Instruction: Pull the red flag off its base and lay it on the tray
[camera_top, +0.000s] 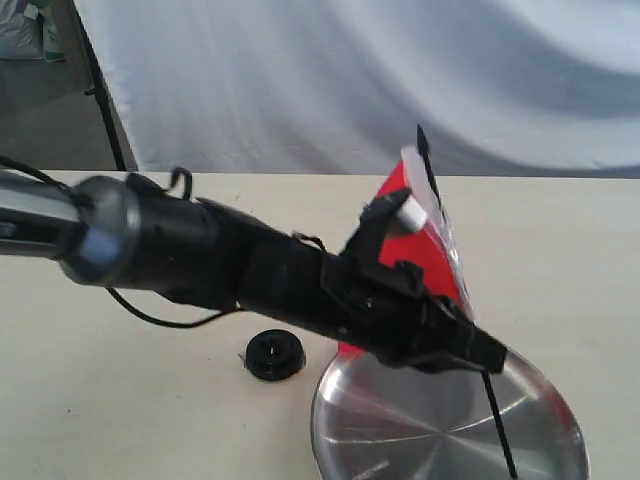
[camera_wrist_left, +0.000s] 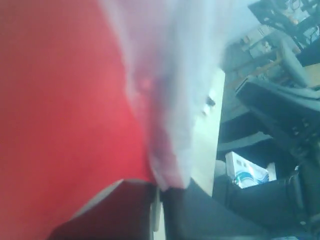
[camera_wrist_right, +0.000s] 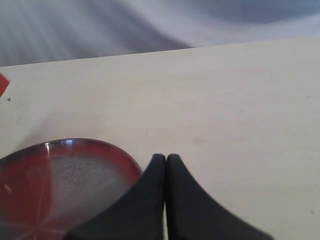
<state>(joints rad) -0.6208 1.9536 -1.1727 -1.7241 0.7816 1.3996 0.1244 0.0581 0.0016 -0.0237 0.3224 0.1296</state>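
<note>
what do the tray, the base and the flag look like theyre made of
The tray: polished metal, likely stainless steel, mirror-bright and reflecting red. The base: probably black plastic, dull moulded sheen. The red flag: thin cloth or synthetic sheet, glossy whitish strip along its black pole.

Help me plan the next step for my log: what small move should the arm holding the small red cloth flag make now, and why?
Probably lower it and tilt it flatter. The left gripper holds the small red cloth flag steeply tilted, its black pole's lower end over the round shiny steel tray; the small round black base lies bare beside the tray.
</note>
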